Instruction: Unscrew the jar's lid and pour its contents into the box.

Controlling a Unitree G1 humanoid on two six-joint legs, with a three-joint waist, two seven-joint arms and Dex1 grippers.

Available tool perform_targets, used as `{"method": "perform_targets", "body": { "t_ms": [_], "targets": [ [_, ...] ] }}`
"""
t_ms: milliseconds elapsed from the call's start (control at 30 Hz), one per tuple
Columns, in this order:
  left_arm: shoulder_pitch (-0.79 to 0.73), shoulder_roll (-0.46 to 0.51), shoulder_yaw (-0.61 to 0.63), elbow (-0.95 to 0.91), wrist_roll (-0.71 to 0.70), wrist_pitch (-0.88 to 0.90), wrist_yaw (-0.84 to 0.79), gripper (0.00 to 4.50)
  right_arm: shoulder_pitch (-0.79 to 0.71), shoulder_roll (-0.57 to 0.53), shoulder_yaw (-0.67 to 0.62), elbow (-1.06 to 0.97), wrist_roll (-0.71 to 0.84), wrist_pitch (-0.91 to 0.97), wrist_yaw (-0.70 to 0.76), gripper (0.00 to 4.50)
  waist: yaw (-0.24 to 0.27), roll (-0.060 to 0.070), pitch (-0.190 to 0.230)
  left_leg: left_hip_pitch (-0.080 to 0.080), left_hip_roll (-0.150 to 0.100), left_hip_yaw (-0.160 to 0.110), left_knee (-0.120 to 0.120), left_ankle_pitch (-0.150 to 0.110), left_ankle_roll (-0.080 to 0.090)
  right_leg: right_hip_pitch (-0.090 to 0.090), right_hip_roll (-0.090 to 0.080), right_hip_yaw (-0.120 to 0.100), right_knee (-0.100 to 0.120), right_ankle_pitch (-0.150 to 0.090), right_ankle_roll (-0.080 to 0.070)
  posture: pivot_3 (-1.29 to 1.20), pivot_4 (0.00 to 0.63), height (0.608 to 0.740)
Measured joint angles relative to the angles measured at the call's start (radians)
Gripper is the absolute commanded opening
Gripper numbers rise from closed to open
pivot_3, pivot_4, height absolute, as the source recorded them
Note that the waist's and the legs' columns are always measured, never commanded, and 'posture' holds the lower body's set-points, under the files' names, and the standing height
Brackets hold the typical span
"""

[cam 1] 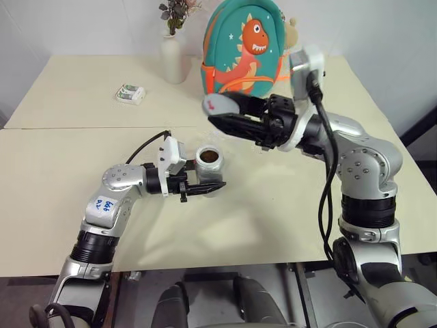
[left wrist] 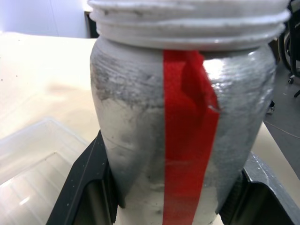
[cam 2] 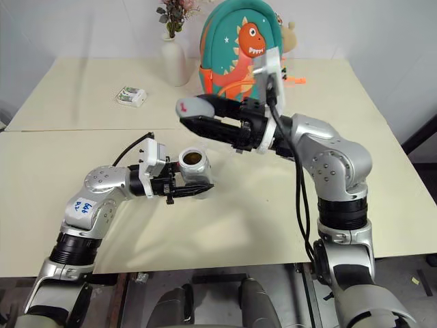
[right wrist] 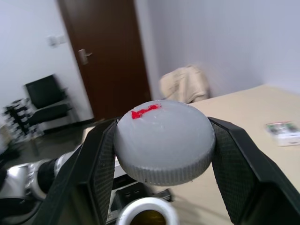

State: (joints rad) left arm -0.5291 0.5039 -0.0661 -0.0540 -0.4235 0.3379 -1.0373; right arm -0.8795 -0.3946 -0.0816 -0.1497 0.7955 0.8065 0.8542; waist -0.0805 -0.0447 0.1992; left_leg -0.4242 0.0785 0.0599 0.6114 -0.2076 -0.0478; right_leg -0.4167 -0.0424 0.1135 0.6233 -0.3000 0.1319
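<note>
A wide cream table [cam 1: 287, 225] runs across the scene, with a seam where two tops meet. At the far edge stands a teal backpack [cam 1: 244, 42] printed with an orange dinosaur and small stars; no lettering on it can be read. Beside it sits a tall white vase [cam 1: 173, 60] with dark flowers. Nearer the left, a small white-green packet [cam 1: 130, 93] lies flat, its print too small to make out.

Over to the arms. The right gripper [cam 1: 217, 113] hangs in the air above the table, clenched on the lid [right wrist: 164, 140], a grey ribbed disc with a red smear on top, pinched flat between the two black fingers [right wrist: 101, 164]. It sits up and apart from the jar, in front of the backpack in the head views.

The left gripper [cam 1: 208, 187] is low above the table, clamped around the jar [cam 1: 209, 164], which stands upright with its mouth open. The left wrist view shows the jar's greyish wall, a threaded rim and a vertical red strip; no writing is legible there. Dark brown contents [cam 1: 209, 156] show inside the mouth.

A blue-ink sticker [cam 1: 104, 204] on the left forearm bears scrawled digits, not clear enough to read.

The box [left wrist: 33, 159], clear plastic, appears in the left wrist view just beside the jar, resting on the table.
</note>
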Motion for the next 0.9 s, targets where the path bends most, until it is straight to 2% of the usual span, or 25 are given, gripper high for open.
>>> {"method": "perform_targets", "body": {
  "t_ms": [167, 400, 533, 867, 900],
  "targets": [
    [0.019, 0.032, 0.042, -0.01, -0.008, 0.006, -0.001, 2.14, 0.188, -0.114, 0.01, 0.091, -0.187, -0.147, -0.008, 2.55, 0.004, 0.0, 0.0, 0.0, 0.0, 0.001, 0.0, 0.0, 0.0, 0.0, 0.0, 0.001, -0.002, 0.0, 0.0, 0.0, 0.15, 0.74],
    [0.023, 0.037, 0.058, -0.01, -0.018, 0.011, -0.001, 2.14, 0.347, -0.031, 0.008, 0.218, -0.315, -0.371, -0.074, 2.55, -0.004, 0.0, 0.0, 0.002, 0.001, 0.001, 0.0, 0.0, -0.001, 0.0, 0.002, 0.001, 0.002, 0.0, 0.0, 0.0, 0.15, 0.74],
    [0.023, 0.038, 0.066, -0.01, -0.021, 0.021, 0.0, 2.14, 0.382, 0.014, 0.009, 0.334, -0.386, -0.484, -0.105, 2.55, -0.005, 0.0, 0.0, 0.002, 0.001, 0.002, 0.001, 0.0, -0.001, 0.0, 0.002, 0.002, 0.003, 0.0, 0.001, 0.0, 0.15, 0.74],
    [0.023, 0.038, 0.067, -0.012, -0.024, 0.036, 0.002, 2.14, 0.382, 0.015, 0.018, 0.521, -0.506, -0.675, -0.101, 2.55, -0.005, 0.0, 0.0, 0.002, 0.001, 0.002, 0.001, 0.001, -0.002, 0.0, 0.002, 0.002, 0.003, 0.0, 0.001, 0.0, 0.15, 0.74],
    [0.023, 0.037, 0.067, -0.013, -0.025, 0.036, 0.003, 2.14, 0.381, 0.012, 0.018, 0.524, -0.508, -0.677, -0.097, 3.26, -0.004, 0.0, 0.0, 0.002, 0.001, 0.002, 0.001, 0.001, -0.002, 0.0, 0.002, 0.002, 0.003, 0.0, 0.001, 0.0, 0.15, 0.74]
  ]
}}
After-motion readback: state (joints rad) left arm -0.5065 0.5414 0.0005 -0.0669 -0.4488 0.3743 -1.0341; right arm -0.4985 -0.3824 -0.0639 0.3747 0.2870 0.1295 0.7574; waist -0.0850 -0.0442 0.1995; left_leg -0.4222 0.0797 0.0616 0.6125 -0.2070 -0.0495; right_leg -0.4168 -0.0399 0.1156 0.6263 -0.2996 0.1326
